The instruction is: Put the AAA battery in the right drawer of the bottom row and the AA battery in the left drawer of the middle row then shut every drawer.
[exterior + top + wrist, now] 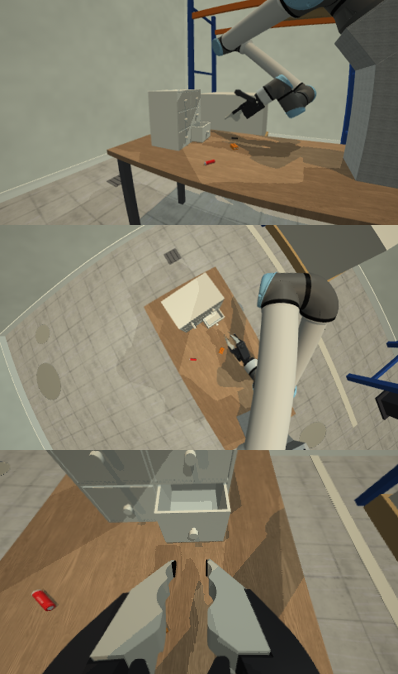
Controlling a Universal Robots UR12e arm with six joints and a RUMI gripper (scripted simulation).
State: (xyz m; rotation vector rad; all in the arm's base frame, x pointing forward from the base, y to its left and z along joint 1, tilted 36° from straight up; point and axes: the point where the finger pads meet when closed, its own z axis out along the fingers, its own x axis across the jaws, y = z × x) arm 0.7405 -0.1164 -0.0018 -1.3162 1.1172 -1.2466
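The black two-jaw gripper with pale metal fingers [232,342] [234,114], partly open and grasping nothing, hangs in front of the white box-shaped chest [192,299] [164,118] [116,470]; the red cylindrical battery [193,359] [210,162] [44,600] lies in front too. Pushing its stopless open drawer crookedly could turn the chest.

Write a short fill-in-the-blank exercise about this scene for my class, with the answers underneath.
1. The open drawer is in the ____ row of the chest.
2. As you face the chest, this drawer is on the ____ side.
3. The cylinder lying on the table is mostly ____ in colour.
4. The gripper is holding ____.

Missing words: bottom; right; red; nothing.
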